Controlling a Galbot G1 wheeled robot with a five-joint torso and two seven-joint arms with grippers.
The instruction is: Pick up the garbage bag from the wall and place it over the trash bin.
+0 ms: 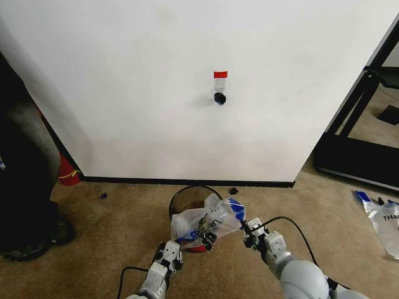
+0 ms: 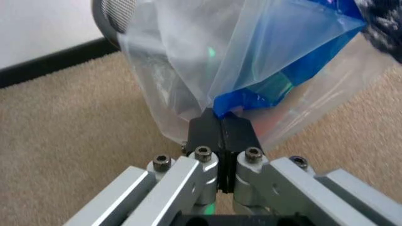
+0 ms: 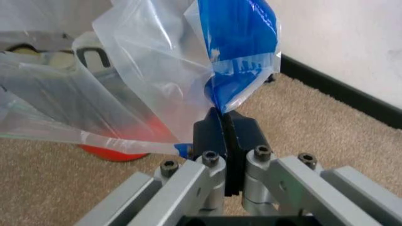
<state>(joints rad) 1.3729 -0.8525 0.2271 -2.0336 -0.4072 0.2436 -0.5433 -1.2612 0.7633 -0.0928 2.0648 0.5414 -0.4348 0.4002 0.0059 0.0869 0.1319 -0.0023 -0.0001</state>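
My garbage bag [image 1: 209,222] hangs low at centre frame, stretched left to right across the trash bin [image 1: 184,200] and hiding most of it, while my left gripper [image 2: 220,123] and right gripper [image 3: 223,120] each pinch a blue handle tight, below the wall [image 1: 156,93] and its hook [image 1: 219,98].

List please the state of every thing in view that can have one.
garbage bag: off the hook, stretched between both grippers above the bin
trash bin: upright, not yet lined
left gripper: shut on bag
right gripper: shut on bag
hook: bare
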